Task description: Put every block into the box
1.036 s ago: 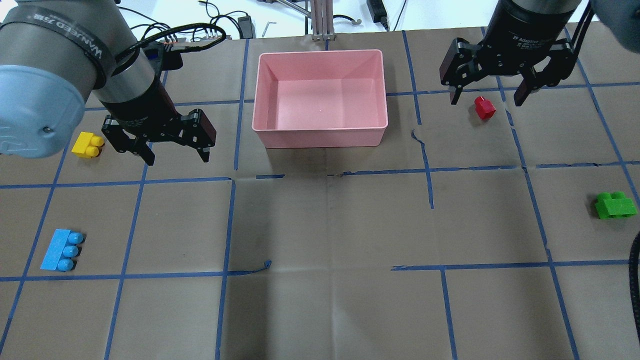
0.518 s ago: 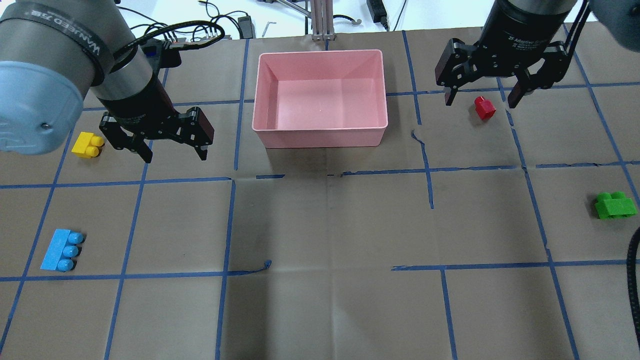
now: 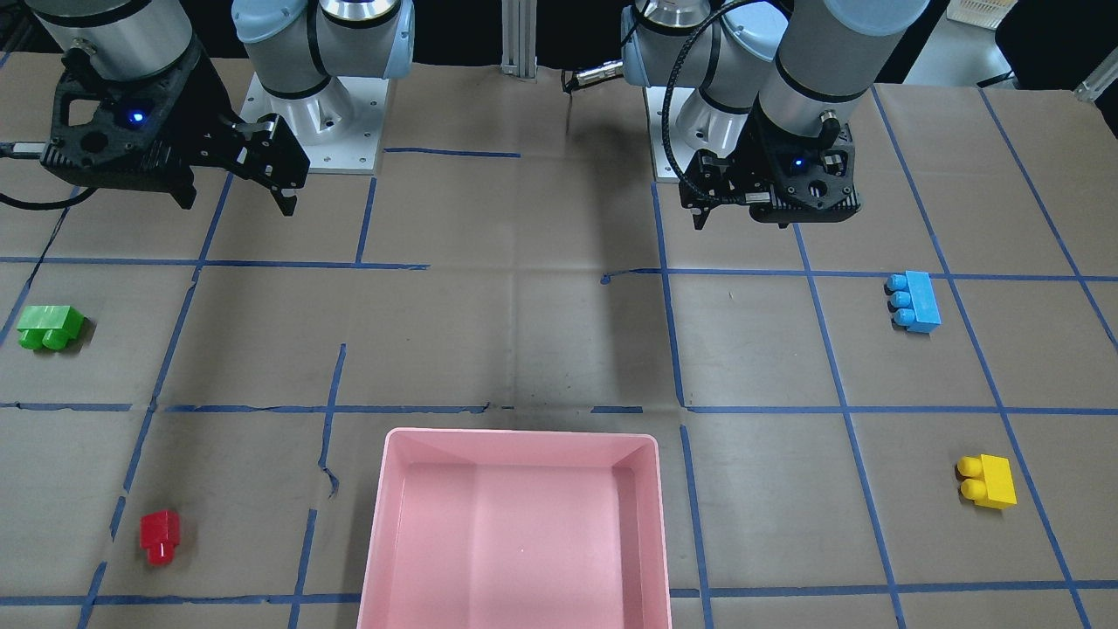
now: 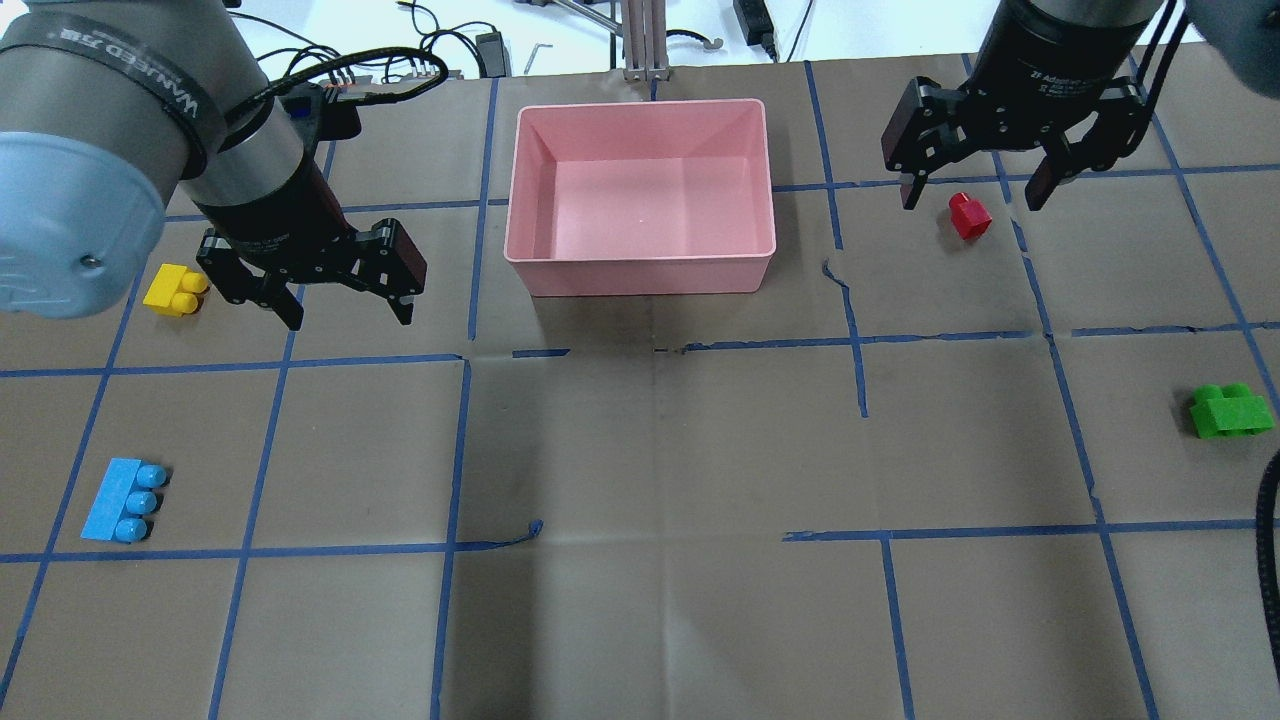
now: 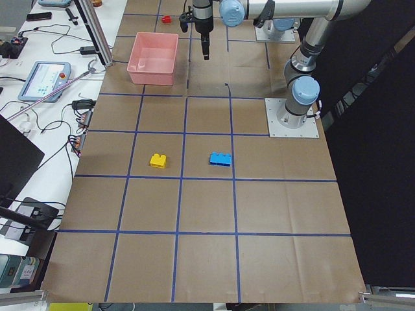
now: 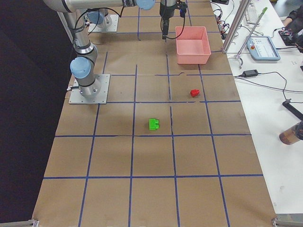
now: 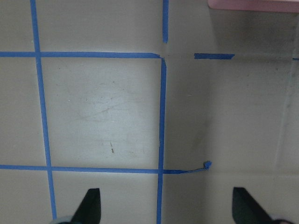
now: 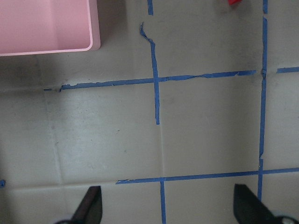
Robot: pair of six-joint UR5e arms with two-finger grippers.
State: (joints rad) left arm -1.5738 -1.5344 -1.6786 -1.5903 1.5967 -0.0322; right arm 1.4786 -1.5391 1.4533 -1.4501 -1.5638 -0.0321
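Observation:
The pink box (image 4: pixel 640 272) stands at the far middle of the table with nothing inside. The yellow block (image 4: pixel 175 291) lies at the left. My left gripper (image 4: pixel 348 318) hangs open and holds nothing just right of it, above the table. The light-blue block (image 4: pixel 120 500) lies nearer, at the left. The red block (image 4: pixel 968 216) lies right of the box, and my right gripper (image 4: pixel 972 202) hangs open above it, holding nothing. The green block (image 4: pixel 1230 410) lies at the far right. The right wrist view shows the box corner (image 8: pixel 46 23) and a sliver of the red block (image 8: pixel 236 2).
Brown paper with a blue tape grid (image 4: pixel 640 450) covers the table. Cables and a metal post (image 4: pixel 645 40) sit beyond the far edge. Both arm bases (image 3: pixel 314 105) stand at the robot's side of the table.
Both grippers stay open. The left gripper has drifted slightly toward the yellow block. The right gripper has shifted a little over the red block. No block has moved.

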